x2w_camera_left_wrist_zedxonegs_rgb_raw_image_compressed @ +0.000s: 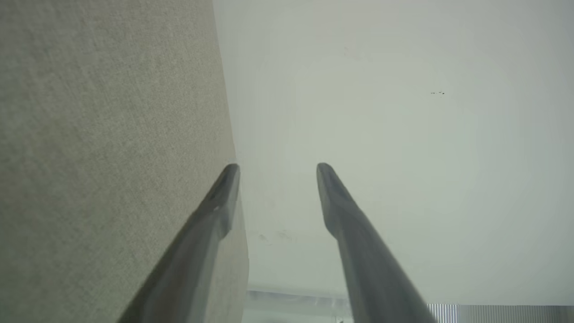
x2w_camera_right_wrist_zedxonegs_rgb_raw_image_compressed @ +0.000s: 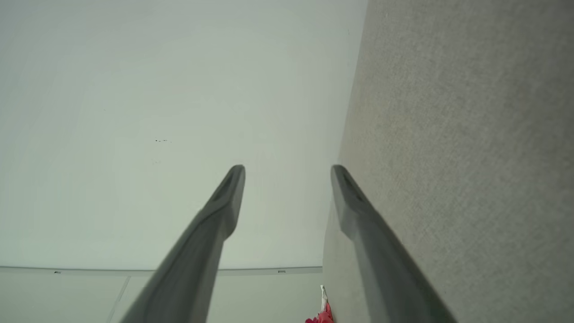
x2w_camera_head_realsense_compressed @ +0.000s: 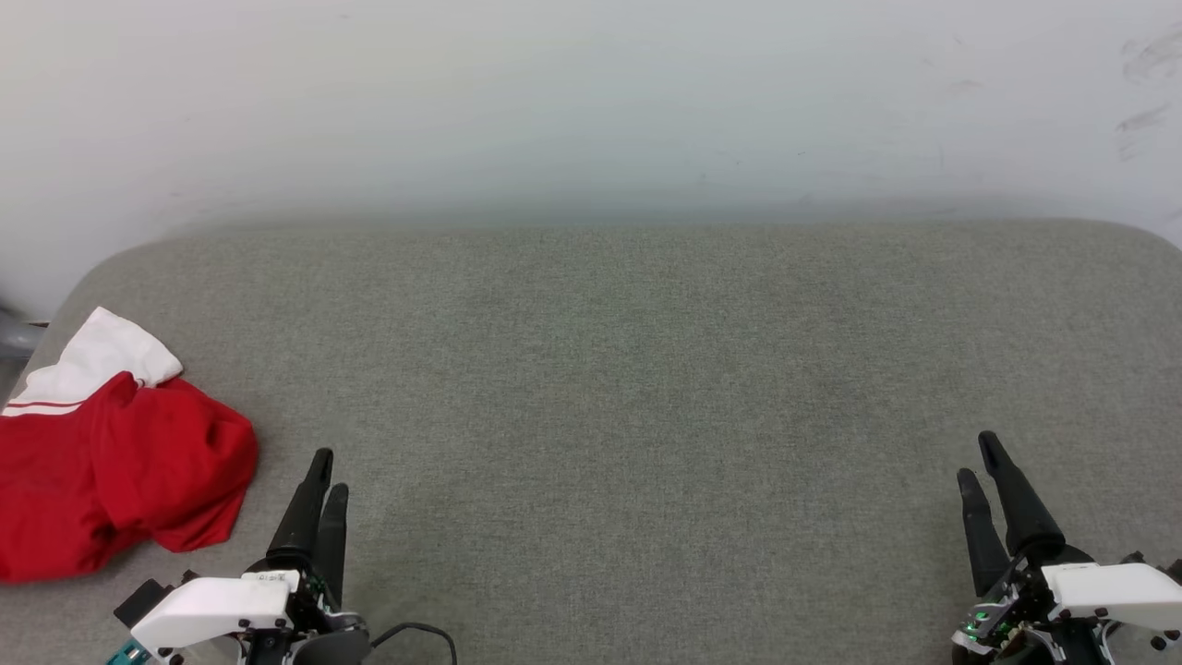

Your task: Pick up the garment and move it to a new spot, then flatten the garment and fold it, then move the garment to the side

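The garment (x2w_camera_head_realsense_compressed: 120,462) lies crumpled at the left edge of the grey table (x2w_camera_head_realsense_compressed: 646,369), red with a white sleeve on top. A small red and white bit of the garment (x2w_camera_right_wrist_zedxonegs_rgb_raw_image_compressed: 322,314) peeks in at the bottom of the right wrist view. My left gripper (x2w_camera_head_realsense_compressed: 328,469) stands just right of the garment, apart from it, open and empty; its fingers (x2w_camera_left_wrist_zedxonegs_rgb_raw_image_compressed: 215,211) are spread in the left wrist view. Far to the right, near the front edge, my right gripper (x2w_camera_head_realsense_compressed: 977,457) is open and holds nothing, its fingers (x2w_camera_right_wrist_zedxonegs_rgb_raw_image_compressed: 224,202) spread wide.
A white wall (x2w_camera_head_realsense_compressed: 591,102) rises behind the table's far edge. A black cable (x2w_camera_head_realsense_compressed: 416,633) loops by my left wrist. A grey object (x2w_camera_head_realsense_compressed: 14,337) shows past the table's left corner.
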You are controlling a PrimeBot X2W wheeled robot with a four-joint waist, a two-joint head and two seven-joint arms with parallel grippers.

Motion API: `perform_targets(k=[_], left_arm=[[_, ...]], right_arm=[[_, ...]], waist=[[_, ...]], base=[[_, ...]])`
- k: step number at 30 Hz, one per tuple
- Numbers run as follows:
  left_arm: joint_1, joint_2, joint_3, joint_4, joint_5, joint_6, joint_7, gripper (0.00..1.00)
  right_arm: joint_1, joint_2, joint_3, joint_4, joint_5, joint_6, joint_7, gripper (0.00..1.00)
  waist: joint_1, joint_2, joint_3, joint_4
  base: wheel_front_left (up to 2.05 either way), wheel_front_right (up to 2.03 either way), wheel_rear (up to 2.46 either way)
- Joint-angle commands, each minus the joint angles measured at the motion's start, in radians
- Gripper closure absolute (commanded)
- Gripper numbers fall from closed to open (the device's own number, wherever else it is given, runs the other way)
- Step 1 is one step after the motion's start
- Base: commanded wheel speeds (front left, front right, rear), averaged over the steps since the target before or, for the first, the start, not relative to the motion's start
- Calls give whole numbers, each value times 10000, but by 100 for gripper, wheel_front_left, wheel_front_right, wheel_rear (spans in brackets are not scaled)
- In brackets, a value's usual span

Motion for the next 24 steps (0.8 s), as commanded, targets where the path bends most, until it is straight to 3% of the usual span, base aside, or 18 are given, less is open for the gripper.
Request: perform_targets(k=[1, 24], left_arm=[[-207, 16, -134, -287, 44, -2, -118, 0], [-151, 22, -1383, -1597, 1311, -2, -1179, 0]], right_arm=[[-149, -5, 75, -308, -57, 2, -105, 0], [229, -295, 819, -2013, -733, 2, -1166, 0]], waist=[[0, 0, 3, 0], [0, 0, -16, 78]], base=[[0, 0, 0], [0, 0, 0]])
